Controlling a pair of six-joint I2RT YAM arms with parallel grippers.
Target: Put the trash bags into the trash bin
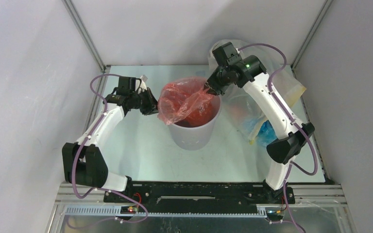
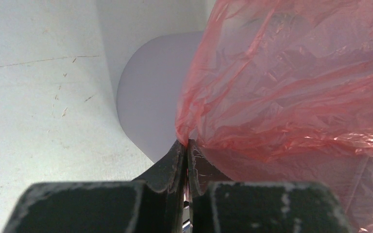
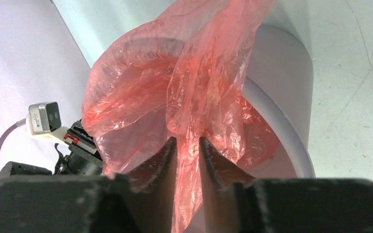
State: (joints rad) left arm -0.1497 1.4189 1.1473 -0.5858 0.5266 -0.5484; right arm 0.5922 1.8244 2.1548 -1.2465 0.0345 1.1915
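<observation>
Lining the bin is the step I judge myself to be in. The trash bin (image 1: 194,136) stands mid-table, and the red-pink trash bag (image 1: 184,99) billows over its mouth, part sunk inside and part bunched above the rim. My left gripper (image 1: 152,107), at the rim's 9 o'clock, is clenched on the bag's edge. My right gripper (image 1: 208,90), at 1 o'clock, pinches a fold of the film between its fingers. Next, I reckon, both pinches must go down and outward together, and gently, since film this thin could tear or tug the bin over. A clear stuffed bag (image 1: 250,114) lies at the bin's 3 o'clock. The table (image 1: 141,155) is pale and faintly scratched, walled by plain grey panels (image 1: 29,73).
</observation>
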